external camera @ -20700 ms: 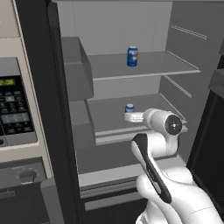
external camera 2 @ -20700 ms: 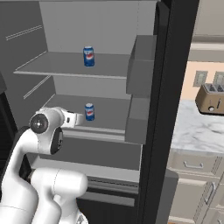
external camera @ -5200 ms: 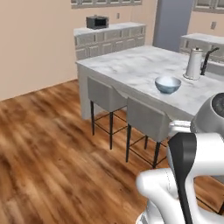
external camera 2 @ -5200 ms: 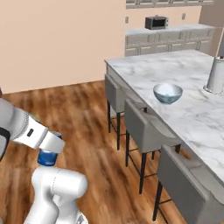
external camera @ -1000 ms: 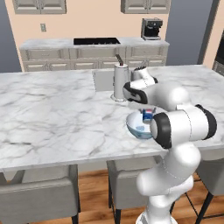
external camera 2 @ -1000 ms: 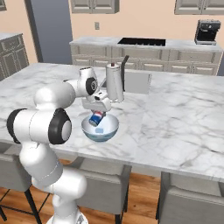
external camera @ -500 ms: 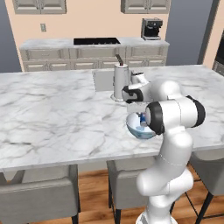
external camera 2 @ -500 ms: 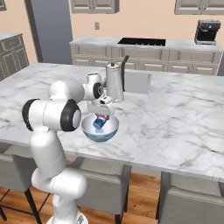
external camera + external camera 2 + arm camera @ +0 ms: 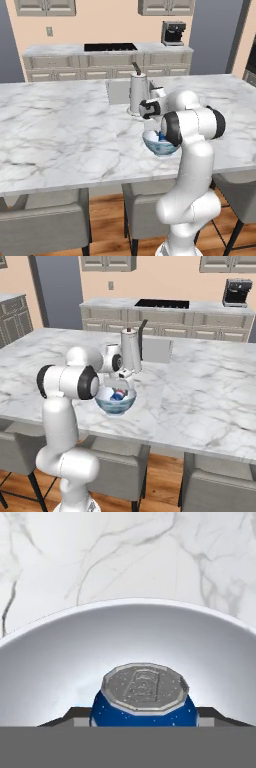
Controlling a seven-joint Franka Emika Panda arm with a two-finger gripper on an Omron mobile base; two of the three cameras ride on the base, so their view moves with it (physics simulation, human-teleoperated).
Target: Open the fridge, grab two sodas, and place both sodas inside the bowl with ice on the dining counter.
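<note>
The end effector [image 9: 121, 387] has dropped lower into the bowl with ice [image 9: 115, 404] since a second ago. Base views hide its fingers behind the arm; up close they're clamped on the soda [image 9: 144, 699].

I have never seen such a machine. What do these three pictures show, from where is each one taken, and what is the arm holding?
The white machine is a robot arm on a driving base, in a simulated kitchen. Two pictures come from cameras on the base, behind the arm to its left and right. The third comes from a camera on the hand, looking along the gripper.

On the marble dining counter stands a light blue bowl, with a steel pitcher behind it. The gripper is lowered into the bowl. Its dark finger tips sit on either side of a blue soda can, which seems held, though contact is not plainly visible.
</note>
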